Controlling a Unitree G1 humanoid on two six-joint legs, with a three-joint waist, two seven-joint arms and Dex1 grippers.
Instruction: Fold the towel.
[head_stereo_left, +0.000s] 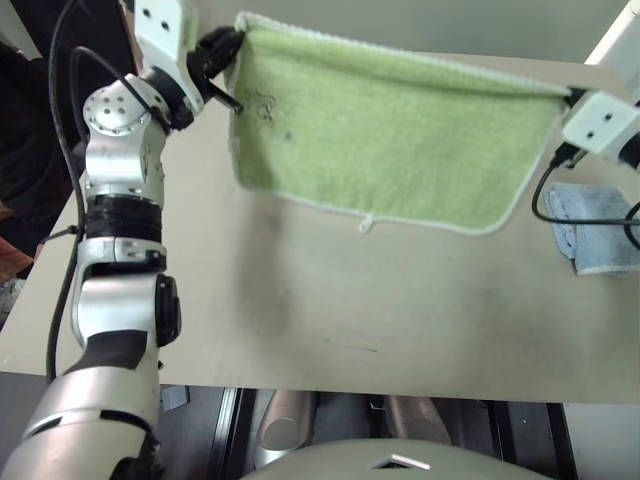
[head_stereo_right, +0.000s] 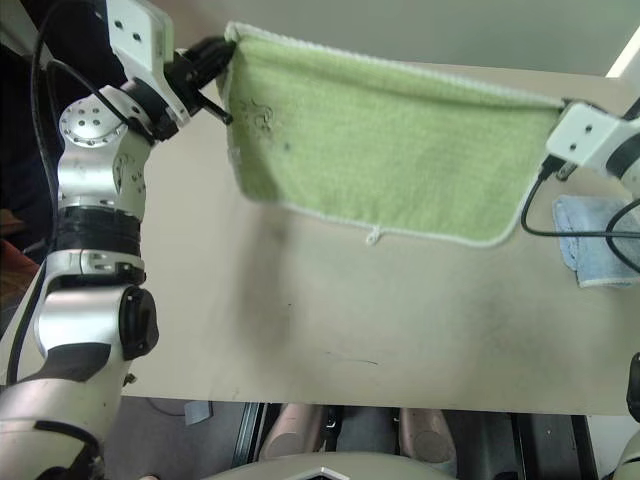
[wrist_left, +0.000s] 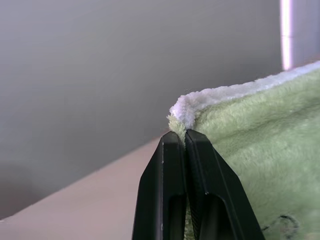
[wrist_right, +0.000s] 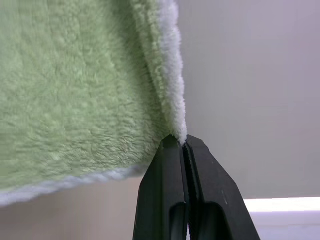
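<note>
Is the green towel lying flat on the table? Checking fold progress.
No: the green towel hangs in the air, held by its top corners above the table.

light green towel (head_stereo_left: 400, 140) with whitish edging; light blue folded towel (head_stereo_left: 600, 235).

Towel (head_stereo_left: 400, 150) logo lettering too small to read

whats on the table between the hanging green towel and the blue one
Nothing: in the left eye view, bare table separates the green towel from the folded blue towel.
</note>
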